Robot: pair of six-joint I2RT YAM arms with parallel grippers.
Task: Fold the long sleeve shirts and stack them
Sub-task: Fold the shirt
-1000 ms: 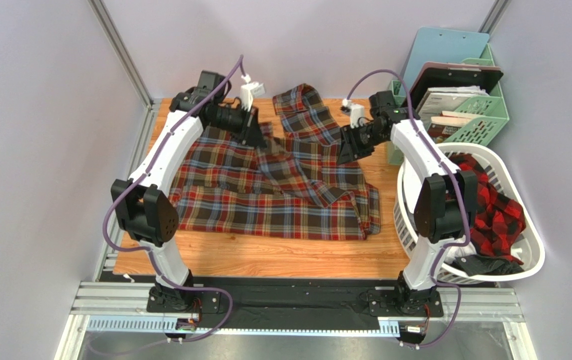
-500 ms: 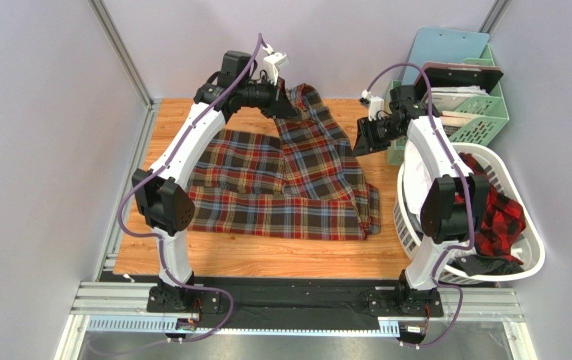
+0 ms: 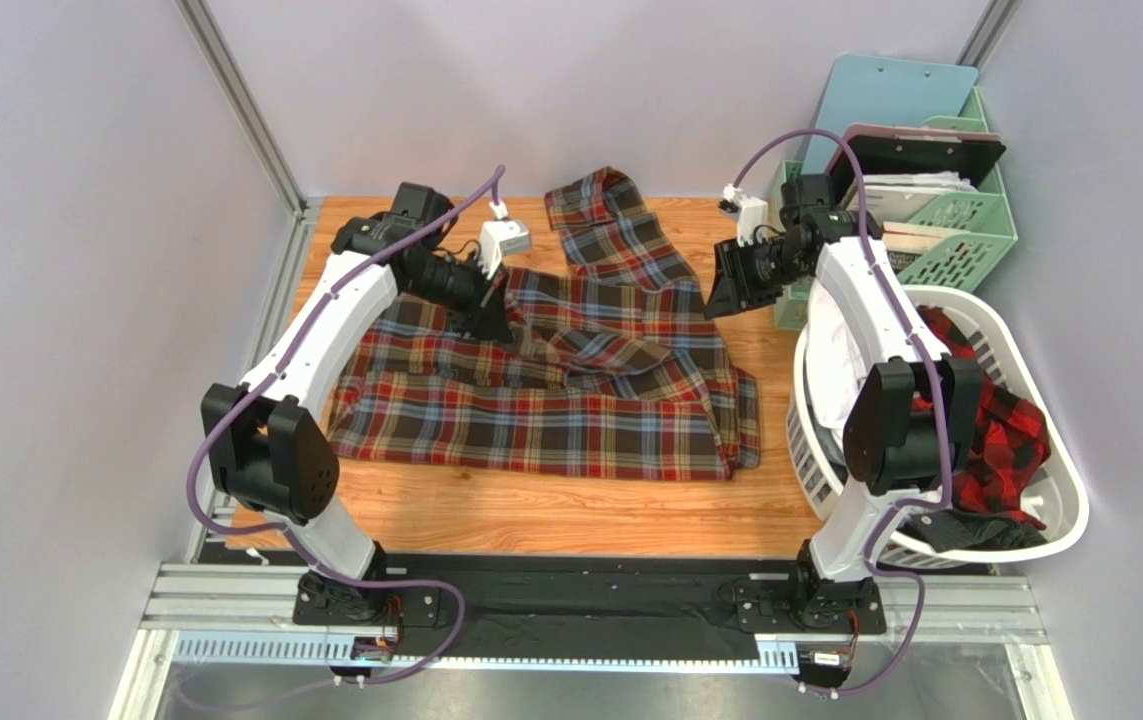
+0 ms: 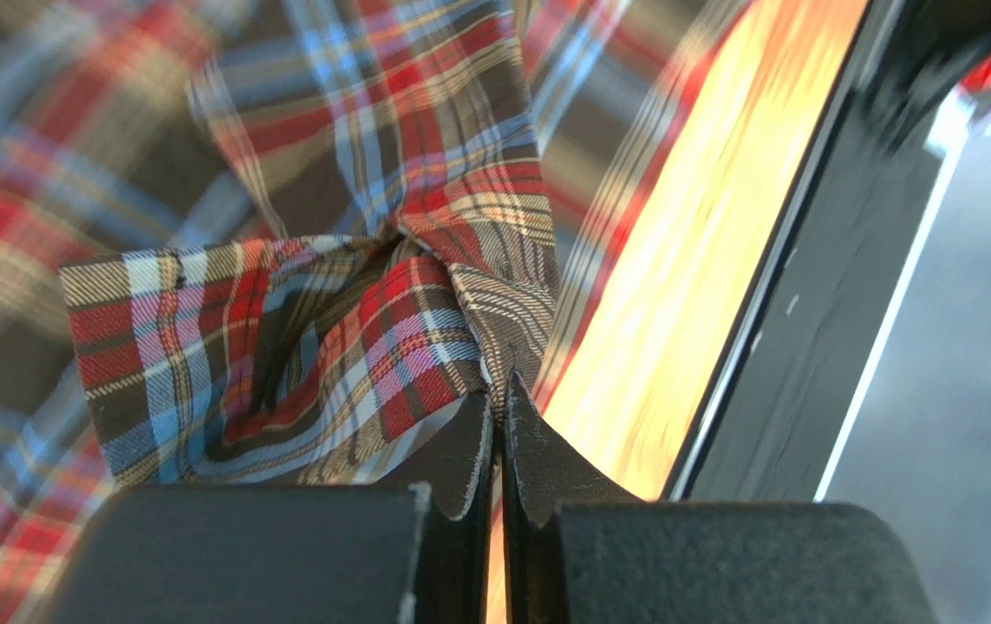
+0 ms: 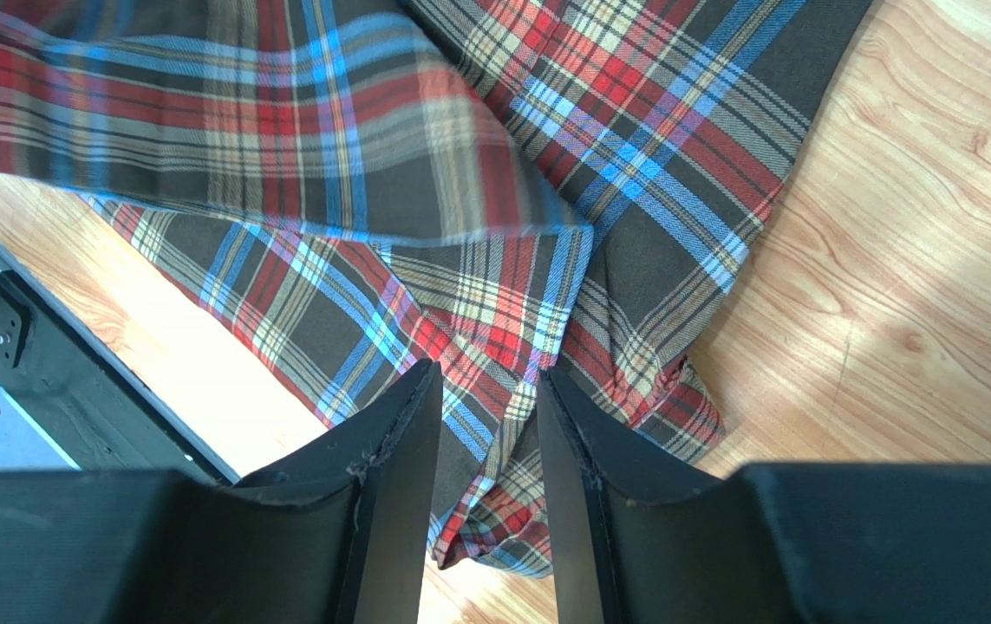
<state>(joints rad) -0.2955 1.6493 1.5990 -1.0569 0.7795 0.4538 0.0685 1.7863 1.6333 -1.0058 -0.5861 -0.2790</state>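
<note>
Two claws, left claw [image 4: 500,406] pinching tartan shirt [image 3: 592,393], right claw [image 5: 487,380] apart, seemingly empty.

Left fingers [image 4: 468,458] pinched together; right fingers [image 5: 390,449] parted.

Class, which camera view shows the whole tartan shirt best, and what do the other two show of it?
Top external: the tartan shirt lies spread on the table, almost wholly visible. The left wrist view shows a bunched fold pinched in the shut left gripper; the right wrist view, a patch beneath the open right gripper.
</note>
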